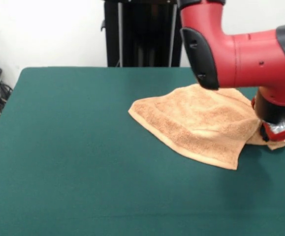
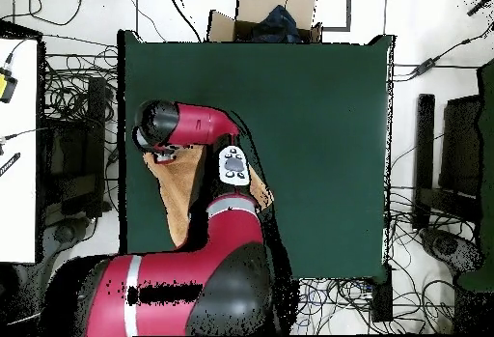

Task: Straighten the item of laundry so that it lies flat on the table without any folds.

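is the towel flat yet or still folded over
Still folded. In the front view the towel has one layer doubled over another, whose corner pokes out near the gripper, on the table.

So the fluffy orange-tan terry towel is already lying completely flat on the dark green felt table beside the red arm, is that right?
Not flat: the front view shows the fluffy orange-tan terry towel rumpled, one edge folded over near the red arm. It does lie on the dark green felt table.

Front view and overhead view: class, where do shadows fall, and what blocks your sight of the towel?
Front view: the towel casts a soft shadow on the table beneath its raised right corner; the arm covers its far edge. Overhead view: the arm hides most of the towel.
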Robot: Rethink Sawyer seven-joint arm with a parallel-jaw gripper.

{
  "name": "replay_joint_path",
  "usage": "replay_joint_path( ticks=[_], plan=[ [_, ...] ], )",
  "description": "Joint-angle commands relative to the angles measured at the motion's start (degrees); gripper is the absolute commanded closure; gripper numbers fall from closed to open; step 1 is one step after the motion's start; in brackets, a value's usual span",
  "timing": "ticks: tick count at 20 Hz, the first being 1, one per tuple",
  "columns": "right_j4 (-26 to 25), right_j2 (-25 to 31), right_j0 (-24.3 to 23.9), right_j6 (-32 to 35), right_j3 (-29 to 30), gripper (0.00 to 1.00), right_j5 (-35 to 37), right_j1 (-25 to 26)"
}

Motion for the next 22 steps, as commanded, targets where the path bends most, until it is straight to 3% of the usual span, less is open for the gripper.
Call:
replay_joint_path(
  ticks=[1, 15, 22],
  plan=[
    [-3.9, -5.0, 1.4, 4.4, 0.3, 1.00, 3.0, 1.1],
    [-4.3, -11.6, 4.7, 5.0, -2.0, 1.00, -4.0, 1.4],
    [-2.6, -11.0, 4.0, 3.6, 0.0, 1.00, -5.5, -0.8]
  ],
)
